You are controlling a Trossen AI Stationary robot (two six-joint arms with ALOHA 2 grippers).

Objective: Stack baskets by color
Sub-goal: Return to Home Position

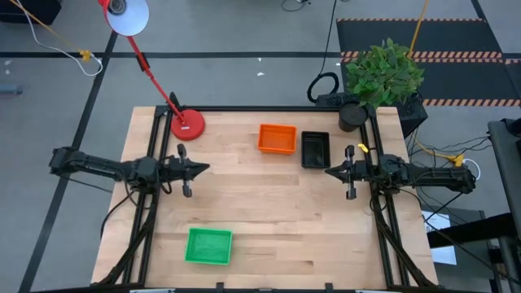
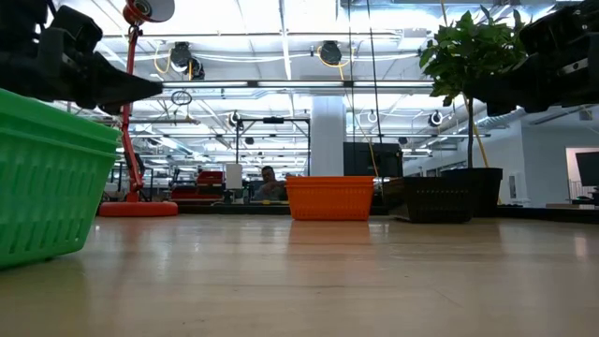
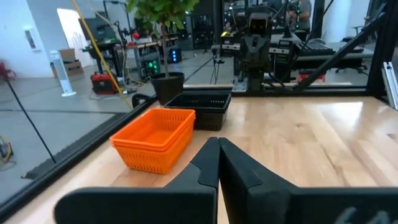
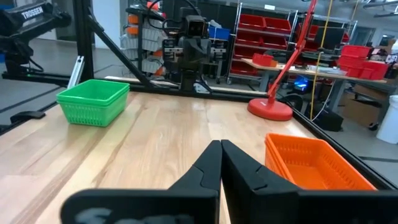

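Note:
Orange baskets [image 1: 277,138] sit nested in a stack on the table toward the far edge, with a stack of black baskets [image 1: 315,149] just to their right. A stack of green baskets [image 1: 209,246] rests near the front edge, left of centre. My left gripper [image 1: 203,168] is shut and level over the table's left side, above the surface and holding nothing. My right gripper [image 1: 330,171] is shut and level at the right side, just near of the black baskets. In the left wrist view the shut fingers [image 3: 219,163] point at the orange baskets [image 3: 155,138] and black baskets [image 3: 202,107].
A red lamp base [image 1: 187,124] stands at the far left of the table. A potted plant [image 1: 381,75] stands beyond the far right corner. The black frame rail [image 1: 269,108] runs along the table's far edge. Bare wood lies between the stacks.

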